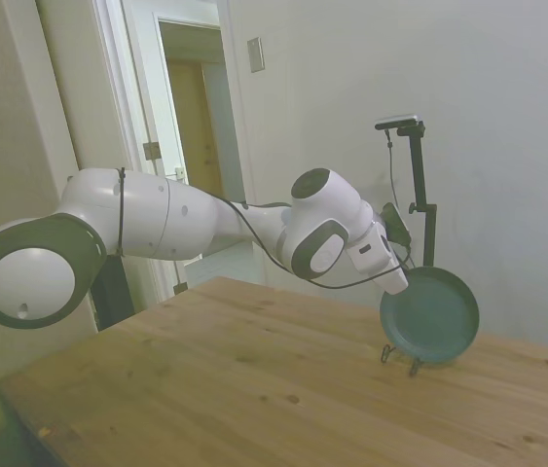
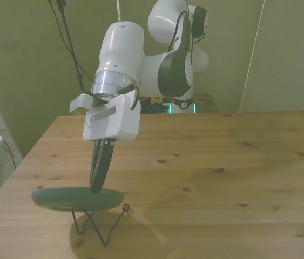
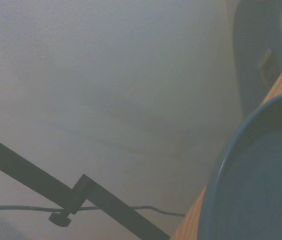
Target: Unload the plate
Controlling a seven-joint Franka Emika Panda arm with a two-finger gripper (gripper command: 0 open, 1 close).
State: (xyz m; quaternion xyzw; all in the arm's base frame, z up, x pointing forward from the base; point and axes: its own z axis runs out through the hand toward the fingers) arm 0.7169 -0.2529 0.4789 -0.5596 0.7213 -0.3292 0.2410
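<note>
Plate [image 1: 434,316] stands on edge in the thin black wire stand [image 1: 400,355], at the table's [image 1: 254,389] edge. The side view shows its round teal face and the gripper [image 1: 397,279] meeting its upper rim. The front view shows the plate [image 2: 76,198] edge-on, with the dark fingers [image 2: 100,164] together and reaching down onto the rim; whether they pinch it I cannot tell. The wrist view shows part of the plate's rim [image 3: 231,150] and face against the wall [image 3: 105,75].

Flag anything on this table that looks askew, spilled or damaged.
Nothing stands out. The plate stands on edge in the wire stand, as such a stand holds it, and the gripper is at its rim. No spill or damage shows.
</note>
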